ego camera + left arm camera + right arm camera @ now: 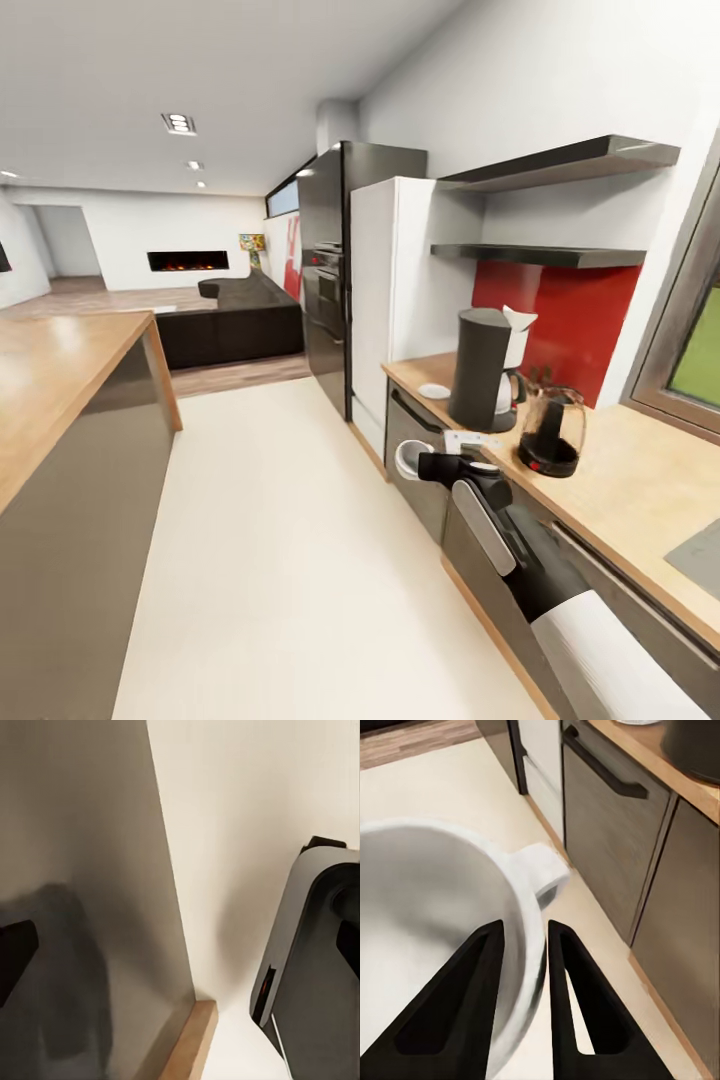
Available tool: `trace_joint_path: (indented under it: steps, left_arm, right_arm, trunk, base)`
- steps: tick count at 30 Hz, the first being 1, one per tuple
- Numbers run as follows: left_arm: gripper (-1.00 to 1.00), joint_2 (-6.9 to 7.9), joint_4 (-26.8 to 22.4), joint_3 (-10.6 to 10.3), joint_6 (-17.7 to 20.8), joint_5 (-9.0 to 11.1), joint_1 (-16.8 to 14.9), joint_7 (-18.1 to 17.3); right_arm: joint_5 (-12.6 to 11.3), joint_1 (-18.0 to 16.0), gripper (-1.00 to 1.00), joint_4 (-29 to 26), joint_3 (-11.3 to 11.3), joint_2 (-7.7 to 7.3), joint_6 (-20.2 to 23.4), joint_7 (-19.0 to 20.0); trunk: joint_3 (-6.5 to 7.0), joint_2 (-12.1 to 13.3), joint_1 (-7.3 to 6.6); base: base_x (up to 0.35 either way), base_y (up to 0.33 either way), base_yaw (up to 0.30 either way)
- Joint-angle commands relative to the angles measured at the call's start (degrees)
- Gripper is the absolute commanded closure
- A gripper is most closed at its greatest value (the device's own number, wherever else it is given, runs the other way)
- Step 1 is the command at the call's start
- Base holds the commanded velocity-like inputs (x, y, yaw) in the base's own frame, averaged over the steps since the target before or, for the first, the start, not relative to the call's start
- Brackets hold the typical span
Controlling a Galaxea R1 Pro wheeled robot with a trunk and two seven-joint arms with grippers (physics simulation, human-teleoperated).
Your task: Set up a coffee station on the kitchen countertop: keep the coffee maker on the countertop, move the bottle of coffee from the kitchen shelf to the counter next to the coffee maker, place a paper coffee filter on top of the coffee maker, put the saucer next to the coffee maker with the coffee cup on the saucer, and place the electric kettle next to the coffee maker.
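Note:
My right gripper (425, 465) is shut on the white coffee cup (408, 459), held in the air in front of the dark cabinet fronts, just below the kitchen countertop (620, 490). In the right wrist view the two black fingers (480, 1005) pinch the coffee cup's (435, 915) wall beside its handle. The coffee maker (483, 368) stands on the counter with a white paper filter (521, 321) on top. To its left lies the saucer (434, 390), bare. The electric kettle (552, 432) stands to its right. The bottle of coffee is out of view. My left gripper (180, 945) is open by a grey panel.
A white fridge (385, 300) and a dark oven tower (325, 280) stand past the counter's far end. Two dark wall shelves (560, 160) hang above it. The big wood-topped island (50, 370) lines the left, with a pale floor aisle (280, 540) between.

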Motion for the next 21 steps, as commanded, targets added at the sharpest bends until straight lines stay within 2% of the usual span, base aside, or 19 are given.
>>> trace_joint_path:
  steps: [1, 14, 21]
  left_arm:
    - [-1.0, 0.0, 0.11, 0.44, -0.23, -0.6, -0.05, 0.1]
    - [-1.0, 0.0, 0.1, 0.38, -0.25, -0.6, -0.05, -0.02]
    - [-1.0, 0.06, 0.1, 0.28, -0.23, -0.64, -0.19, -0.02]
  right_arm:
    - [-0.68, -0.03, 1.0, -0.08, 0.15, -0.07, 0.04, -0.41]
    - [-0.65, -0.03, 1.0, 0.01, 0.12, -0.12, 0.04, -0.41]
    - [-0.44, -0.03, 1.0, 0.28, 0.22, -0.31, 0.04, -0.32]
  trunk:
    - [-0.02, -0.03, 0.04]
    - [-0.02, -0.03, 0.04]
    - [-0.02, -0.03, 0.04]
  base:
    - [0.241, 0.238, 0.28]
    - [0.262, 0.217, 0.271]
    - [0.322, 0.09, 0.031]
